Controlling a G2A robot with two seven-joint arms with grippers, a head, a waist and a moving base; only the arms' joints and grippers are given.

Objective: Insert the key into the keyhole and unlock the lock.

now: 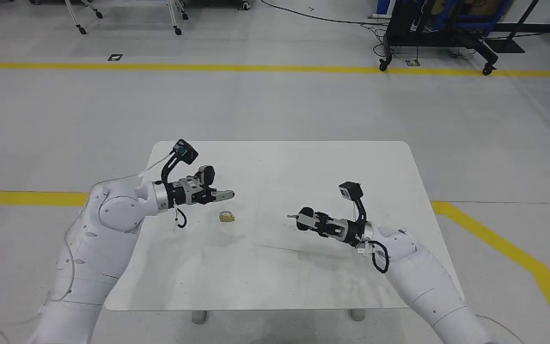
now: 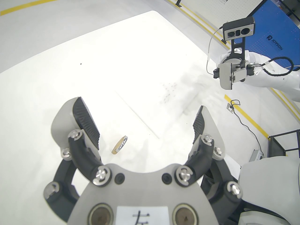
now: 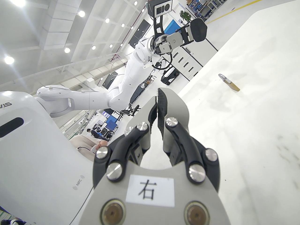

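Note:
A small brass padlock (image 1: 227, 217) lies on the white table (image 1: 344, 172), left of the middle; it also shows in the left wrist view (image 2: 119, 144) and in the right wrist view (image 3: 230, 84). My left gripper (image 1: 225, 196) hangs open just above and behind the padlock, nothing between its fingers (image 2: 85, 118). My right gripper (image 1: 296, 219) is held off the table to the right of the padlock, pointing at it, with its pads pressed together (image 3: 158, 92). From the left wrist view, a thin sliver, the key, sits between the right gripper's (image 2: 231, 80) pads.
Grey scuff marks (image 2: 173, 94) cover the table between the two grippers. The table's front edge (image 1: 258, 308) is near both arms. Yellow floor lines and a dark cart (image 1: 438, 34) lie beyond the table.

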